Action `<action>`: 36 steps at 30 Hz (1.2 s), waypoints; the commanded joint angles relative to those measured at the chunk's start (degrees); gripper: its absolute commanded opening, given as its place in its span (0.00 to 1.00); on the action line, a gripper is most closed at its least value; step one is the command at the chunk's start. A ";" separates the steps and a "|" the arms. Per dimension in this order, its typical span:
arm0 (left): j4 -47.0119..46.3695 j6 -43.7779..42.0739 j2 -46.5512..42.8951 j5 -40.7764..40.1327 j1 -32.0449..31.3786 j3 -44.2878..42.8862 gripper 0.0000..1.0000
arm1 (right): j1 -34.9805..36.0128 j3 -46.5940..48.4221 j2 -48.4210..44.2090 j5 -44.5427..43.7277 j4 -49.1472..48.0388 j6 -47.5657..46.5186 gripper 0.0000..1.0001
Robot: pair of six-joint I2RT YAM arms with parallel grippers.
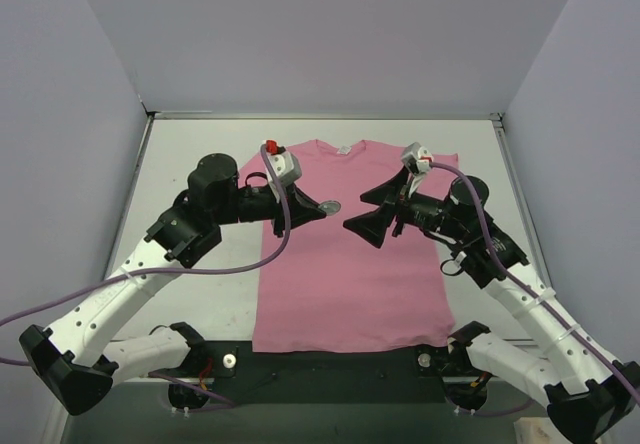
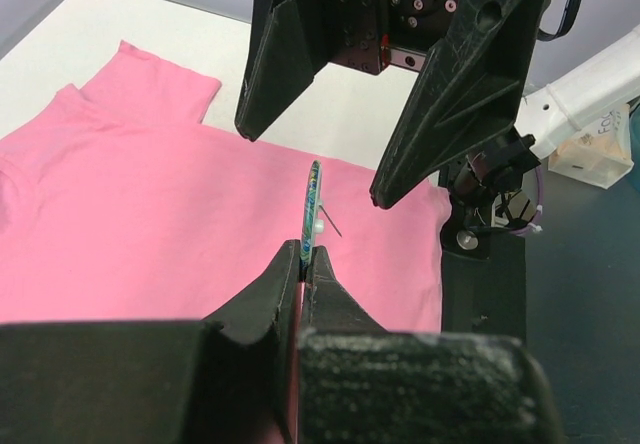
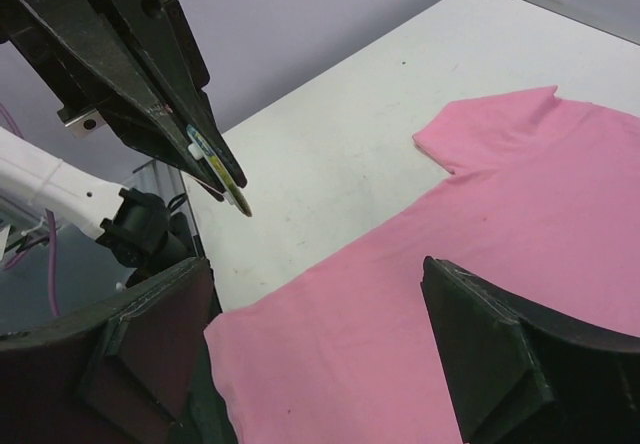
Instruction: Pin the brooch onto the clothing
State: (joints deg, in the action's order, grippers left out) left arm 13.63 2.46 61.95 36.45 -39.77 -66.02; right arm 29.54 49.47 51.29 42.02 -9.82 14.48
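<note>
Bright, even overhead light with no glare. Only faint, soft-edged shadows fall on the clothing [image 1: 350, 284] and the table [image 1: 470, 164]. Wrist views are sharp at mid-distance — softer, grainier up close.

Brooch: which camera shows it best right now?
Left wrist. The brooch sits close and edge-on, pinched in the shut left gripper above the clothing, its pin showing. Top external gives only a tiny round disc; right wrist shows just its rim in those jaws.
</note>
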 commanded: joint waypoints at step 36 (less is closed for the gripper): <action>5.36 -1.41 4.14 0.83 0.13 -4.64 0.00 | -0.36 2.92 9.27 8.09 -17.24 9.60 0.00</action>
State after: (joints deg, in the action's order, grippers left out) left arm 19.16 1.80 66.15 37.91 -39.16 -68.36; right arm 29.63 51.86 60.82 53.43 -19.97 22.37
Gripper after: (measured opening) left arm 0.037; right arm 0.065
